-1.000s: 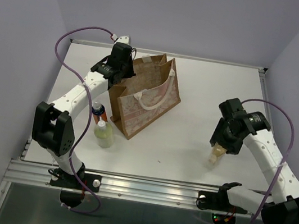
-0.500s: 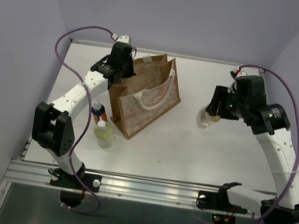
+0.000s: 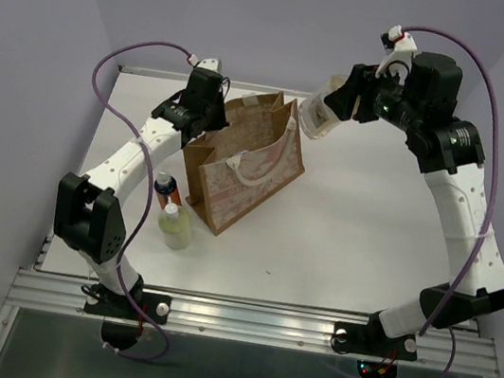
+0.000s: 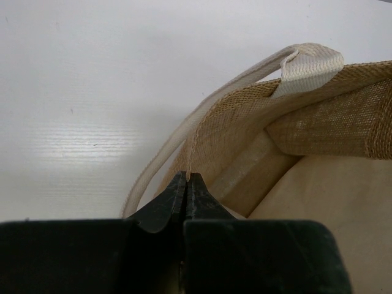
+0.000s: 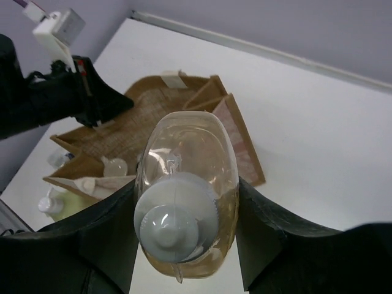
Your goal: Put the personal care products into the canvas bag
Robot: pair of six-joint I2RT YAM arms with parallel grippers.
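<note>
The canvas bag [image 3: 249, 162] stands upright left of the table's middle, mouth open. My left gripper [image 3: 208, 113] is shut on its back-left rim [image 4: 202, 138], beside a cream handle [image 4: 304, 61]. My right gripper [image 3: 335, 102] is shut on the amber bottle with white cap [image 3: 318, 112], held high in the air just right of the bag's back corner. In the right wrist view the bottle [image 5: 187, 184] hangs cap toward the camera over the bag [image 5: 147, 107]. The orange bottle [image 3: 166, 186] and the pale yellow-green bottle [image 3: 174, 226] stand left of the bag. The other bottles are out of view.
A white-capped item [image 5: 114, 165] lies inside the bag. The table's raised edge [image 3: 361, 103] runs along the back, and lilac walls close in on three sides. The left arm [image 3: 132, 160] reaches along the left side to the bag.
My right arm lifted the amber bottle from the table's right front and carried it up, back and left, close to the bag. The left gripper kept hold of the bag rim.
</note>
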